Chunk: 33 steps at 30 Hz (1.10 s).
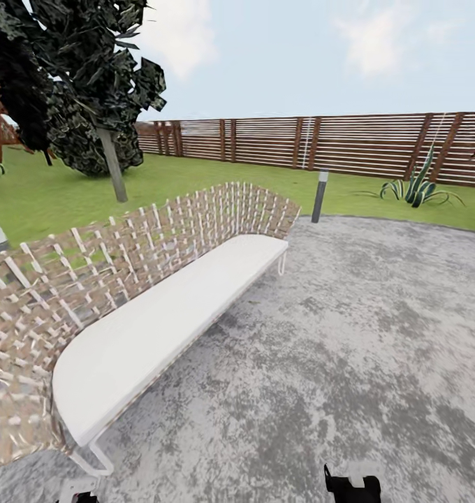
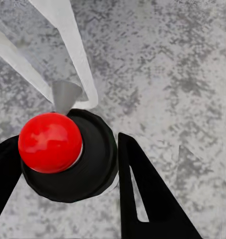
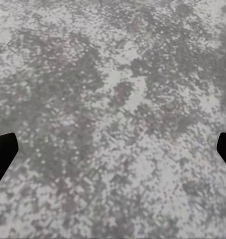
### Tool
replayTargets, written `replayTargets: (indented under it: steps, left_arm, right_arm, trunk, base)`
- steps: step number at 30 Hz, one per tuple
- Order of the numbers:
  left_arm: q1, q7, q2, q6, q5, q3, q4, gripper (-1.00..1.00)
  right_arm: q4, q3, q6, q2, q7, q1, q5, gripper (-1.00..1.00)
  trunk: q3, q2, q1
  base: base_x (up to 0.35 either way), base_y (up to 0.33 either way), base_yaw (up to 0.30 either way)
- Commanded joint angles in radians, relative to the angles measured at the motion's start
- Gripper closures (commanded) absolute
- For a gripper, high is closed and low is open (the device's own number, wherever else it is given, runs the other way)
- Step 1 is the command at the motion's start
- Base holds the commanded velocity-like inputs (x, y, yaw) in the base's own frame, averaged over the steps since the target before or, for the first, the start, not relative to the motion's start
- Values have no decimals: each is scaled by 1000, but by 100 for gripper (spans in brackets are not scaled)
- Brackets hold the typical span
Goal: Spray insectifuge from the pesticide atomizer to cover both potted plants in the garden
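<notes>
The potted plants are out of view. I face the garden's round grey stone patio (image 1: 349, 335), with lawn (image 1: 49, 192) behind it. My right gripper (image 1: 353, 487) shows as a dark tip at the bottom of the head view. In the right wrist view it (image 3: 113, 152) is open, fingertips (image 3: 3, 155) wide apart over bare stone. My left gripper (image 2: 78, 199) is closed around the pesticide atomizer, its black fingers (image 2: 152, 199) on either side of a red knob (image 2: 49, 142) on a black disc. The atomizer is held.
A long wicker bench (image 1: 126, 258) with a white cushion (image 1: 161, 314) runs along the left, its white leg (image 2: 68, 45) close to my left gripper. A grey bollard post (image 1: 320, 195), a striped agave (image 1: 415, 185), a slat fence (image 1: 335, 143) and a tree (image 1: 91, 77) stand beyond.
</notes>
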<state>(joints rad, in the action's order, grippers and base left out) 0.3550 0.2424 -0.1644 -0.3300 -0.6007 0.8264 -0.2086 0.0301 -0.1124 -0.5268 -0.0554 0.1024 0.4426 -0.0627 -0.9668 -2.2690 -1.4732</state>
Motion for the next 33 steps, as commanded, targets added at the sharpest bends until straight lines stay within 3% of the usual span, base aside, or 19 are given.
replayTargets:
  steps: [1, 24, 33]
  left_arm:
    - [1, 6, 0, -3, -5, 8, 0, 100]
    - [0, 6, 0, -3, -11, 8, 0, 100]
    - [0, 6, 0, -3, -9, 8, 0, 100]
  right_arm:
    - [-1, -9, -2, 0, 3, 1, -6, -100]
    - [-1, -9, -2, 0, 3, 1, -6, -100]
    - [-1, -9, -2, 0, 3, 1, -6, -100]
  trunk:
    - [-1, 0, 0]
    - [-1, 0, 0]
    - [-1, 0, 0]
  base:
    - [337, 0, -263]
    - [337, 0, -264]
    - [326, -131, -264]
